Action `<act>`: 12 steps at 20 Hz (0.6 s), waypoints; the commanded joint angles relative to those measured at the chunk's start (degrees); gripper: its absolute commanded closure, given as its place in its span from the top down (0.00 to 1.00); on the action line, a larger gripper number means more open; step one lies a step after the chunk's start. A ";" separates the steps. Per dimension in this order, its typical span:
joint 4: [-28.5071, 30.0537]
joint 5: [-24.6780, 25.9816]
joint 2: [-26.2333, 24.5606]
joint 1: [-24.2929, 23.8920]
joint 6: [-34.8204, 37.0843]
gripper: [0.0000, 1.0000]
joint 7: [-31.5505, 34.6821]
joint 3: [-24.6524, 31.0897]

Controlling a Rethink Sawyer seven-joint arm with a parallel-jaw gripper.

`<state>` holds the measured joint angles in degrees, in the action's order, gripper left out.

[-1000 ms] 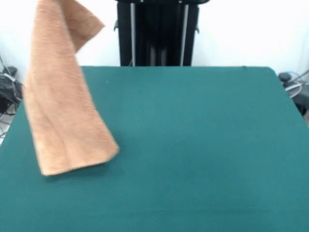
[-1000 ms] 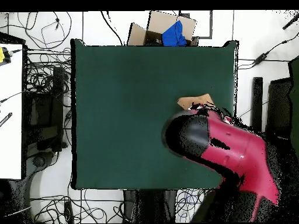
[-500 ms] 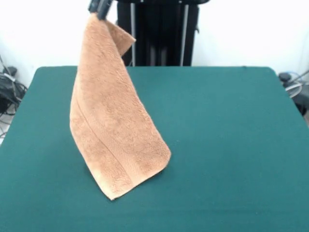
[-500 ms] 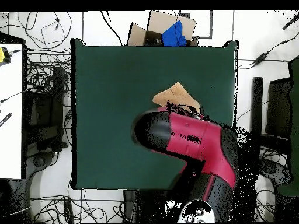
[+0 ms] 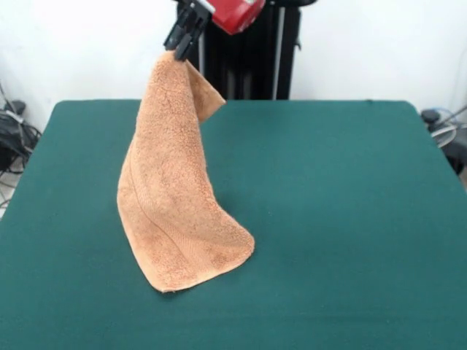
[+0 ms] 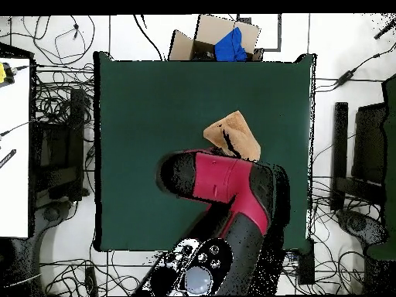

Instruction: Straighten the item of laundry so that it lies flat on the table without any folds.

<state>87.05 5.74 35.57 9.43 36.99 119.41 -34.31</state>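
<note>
Tool point(image 5: 182, 45) pinched shut on top corner of orange-tan towel point(image 5: 175, 197), up at far left-centre of front view. Towel hanging in a tall draped cone, one flap folded over near the top; lower hem bunched and resting on green table point(image 5: 343, 219), left of centre. Woven band visible running down the cloth. Overhead: red arm point(image 6: 224, 182) covering much of towel point(image 6: 234, 133). Beyond table's far edge there, open cardboard box point(image 6: 203, 35) holding something blue point(image 6: 230, 45); cables on floor around.
</note>
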 commanded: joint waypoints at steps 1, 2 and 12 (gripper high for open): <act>2.73 -3.99 -3.15 1.66 -2.63 0.00 19.99 -0.92; 2.99 -4.20 -3.04 1.78 -2.45 0.00 20.08 -0.77; 9.03 -6.35 1.73 0.23 -2.20 0.00 16.66 3.70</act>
<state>88.62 2.62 35.03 10.28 36.97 124.47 -35.35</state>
